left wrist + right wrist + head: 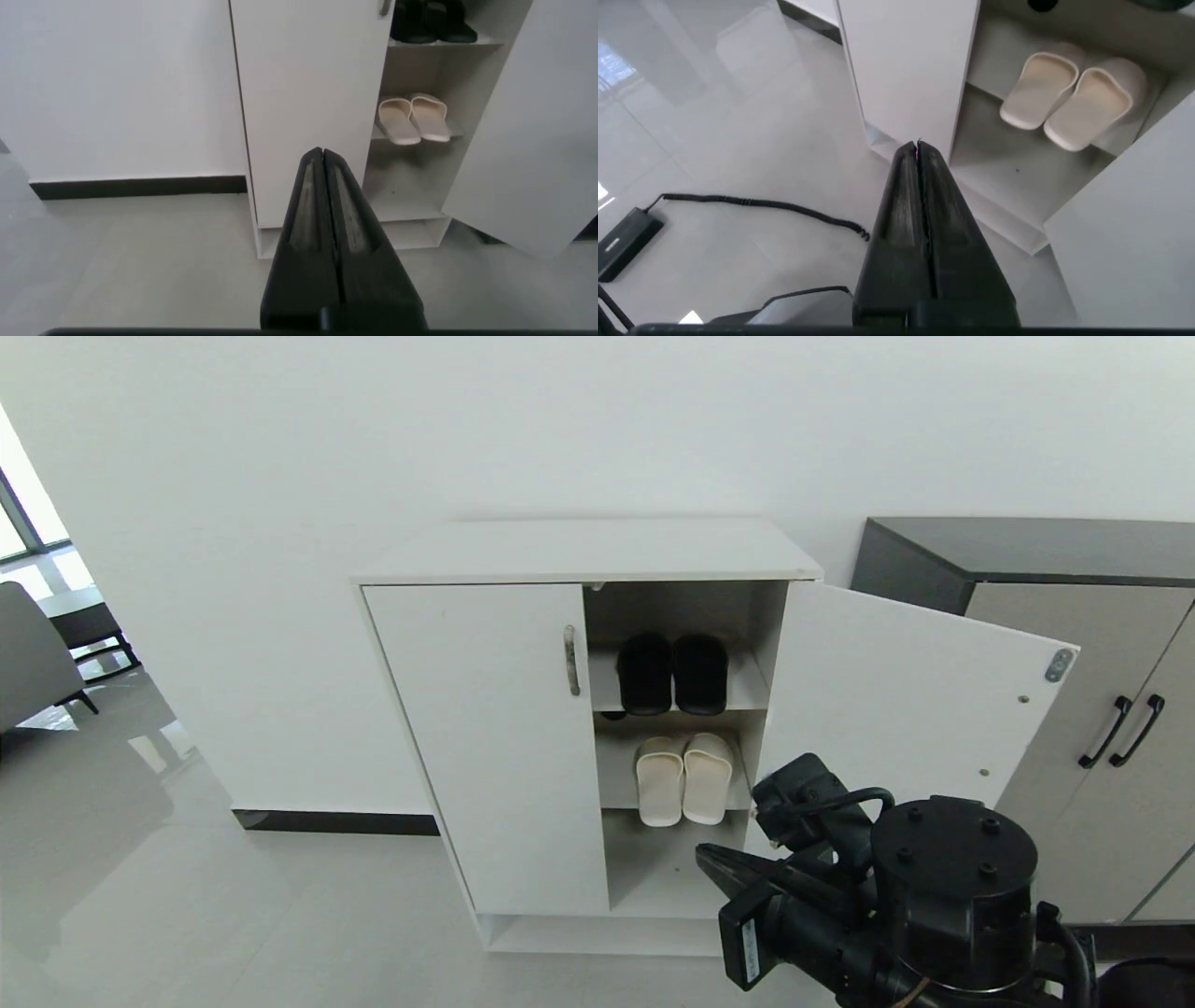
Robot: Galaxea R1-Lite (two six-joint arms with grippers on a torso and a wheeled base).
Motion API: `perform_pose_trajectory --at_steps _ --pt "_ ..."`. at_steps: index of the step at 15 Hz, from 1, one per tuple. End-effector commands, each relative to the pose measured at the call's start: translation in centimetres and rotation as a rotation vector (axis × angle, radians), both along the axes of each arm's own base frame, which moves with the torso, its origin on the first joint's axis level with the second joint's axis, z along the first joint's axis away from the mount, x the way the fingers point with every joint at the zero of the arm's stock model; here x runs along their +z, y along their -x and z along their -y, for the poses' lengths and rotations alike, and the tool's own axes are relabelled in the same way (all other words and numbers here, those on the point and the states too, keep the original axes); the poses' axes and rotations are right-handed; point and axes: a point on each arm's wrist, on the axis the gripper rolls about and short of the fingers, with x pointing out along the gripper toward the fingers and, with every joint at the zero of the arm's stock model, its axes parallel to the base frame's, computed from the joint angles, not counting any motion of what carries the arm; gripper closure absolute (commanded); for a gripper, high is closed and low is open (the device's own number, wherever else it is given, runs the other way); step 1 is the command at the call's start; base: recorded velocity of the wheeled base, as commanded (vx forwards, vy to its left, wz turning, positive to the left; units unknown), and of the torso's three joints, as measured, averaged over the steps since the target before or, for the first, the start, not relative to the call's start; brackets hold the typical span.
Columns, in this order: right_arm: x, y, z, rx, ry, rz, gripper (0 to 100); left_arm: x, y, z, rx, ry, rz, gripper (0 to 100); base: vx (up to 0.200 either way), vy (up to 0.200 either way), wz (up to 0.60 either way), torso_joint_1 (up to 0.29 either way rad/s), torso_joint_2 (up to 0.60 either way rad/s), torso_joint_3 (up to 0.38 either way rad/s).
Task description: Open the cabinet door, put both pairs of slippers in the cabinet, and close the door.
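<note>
The white cabinet [588, 551] stands against the wall. Its right door [896, 700] hangs open and its left door [495, 737] is closed. A black pair of slippers [672, 674] sits on the upper shelf, and a cream pair [683, 778] rests on the shelf below. My right gripper [711, 856] is shut and empty, low in front of the open side, near the door's lower edge. In the right wrist view the gripper [918, 147] points towards the cream slippers [1072, 91]. My left gripper [322, 154] is shut on nothing, held back from the closed door, with the cream pair [413, 119] beyond it.
A grey cabinet [1102, 709] with a dark top stands just right of the open door. A chair [28, 663] is far left. A black cable [757, 205] and power brick [626, 245] lie on the glossy floor before the cabinet.
</note>
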Motion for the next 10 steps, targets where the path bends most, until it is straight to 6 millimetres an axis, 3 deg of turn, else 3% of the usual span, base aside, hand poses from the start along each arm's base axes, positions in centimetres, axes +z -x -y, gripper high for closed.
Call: perform_pose_trajectory --at_steps 1,10 --pt "-0.1 -0.02 -0.05 0.001 0.003 -0.002 100 0.01 -0.01 0.0 0.0 0.0 -0.001 100 0.0 0.0 0.0 0.203 -0.47 -0.266" --pt "-0.53 0.1 0.09 0.009 0.017 -0.014 100 0.01 -0.01 0.0 0.0 -0.001 -0.001 100 0.0 0.0 0.0 0.22 -0.5 -0.283"
